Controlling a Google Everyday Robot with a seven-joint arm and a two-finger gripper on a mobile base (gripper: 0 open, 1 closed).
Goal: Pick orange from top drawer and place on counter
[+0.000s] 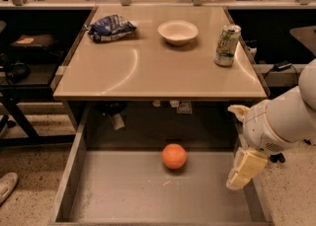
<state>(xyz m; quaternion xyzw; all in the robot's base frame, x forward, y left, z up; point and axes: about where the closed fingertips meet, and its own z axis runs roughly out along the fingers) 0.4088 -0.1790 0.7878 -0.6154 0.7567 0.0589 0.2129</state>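
Looking down on the counter [163,69], with the top drawer [123,190] standing open below its front edge. We note the orange [174,156] resting on the drawer's grey bottom, toward the back and roughly centred. The gripper [240,173] hangs over the drawer's right wall, well right of the orange and clear of it; its fingers are wide apart. On the counter: white bowl [177,31], green can [226,45], blue chip bag [111,26].

Orange fruit [174,156] — grey drawer [138,195], beige counter [163,69], cream end effector [239,175] at drawer's right
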